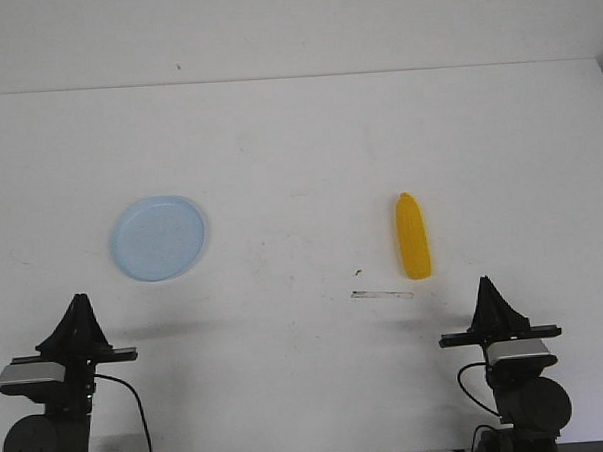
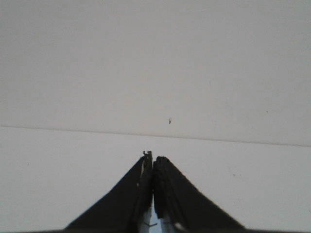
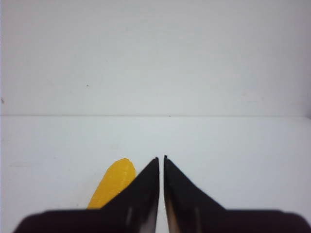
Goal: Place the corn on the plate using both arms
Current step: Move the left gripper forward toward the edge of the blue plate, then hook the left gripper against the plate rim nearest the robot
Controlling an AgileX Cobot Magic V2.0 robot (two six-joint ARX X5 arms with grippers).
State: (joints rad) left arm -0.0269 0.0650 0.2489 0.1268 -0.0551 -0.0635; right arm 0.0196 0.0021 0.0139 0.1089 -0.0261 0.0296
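While both arms' fingers (image 2: 153,165) (image 3: 161,162) sit closed, smooth tapered yellow corn (image 1: 413,236), round shallow pale-blue plate (image 1: 159,238).

From my station, the corn (image 3: 112,187) in the right wrist view is only partly visible: its lower end is covered by the right gripper (image 3: 161,159) and its housing, so I see just the rounded tip and one side. The left gripper (image 2: 152,158) has its finger bases cut off by the picture's edge. In the front view both arms run off the bottom edge, so their bases are out of sight. A small dark speck (image 1: 358,274) and a thin pale strip (image 1: 382,296) near the corn on the table (image 1: 299,166) are too small for me to identify.
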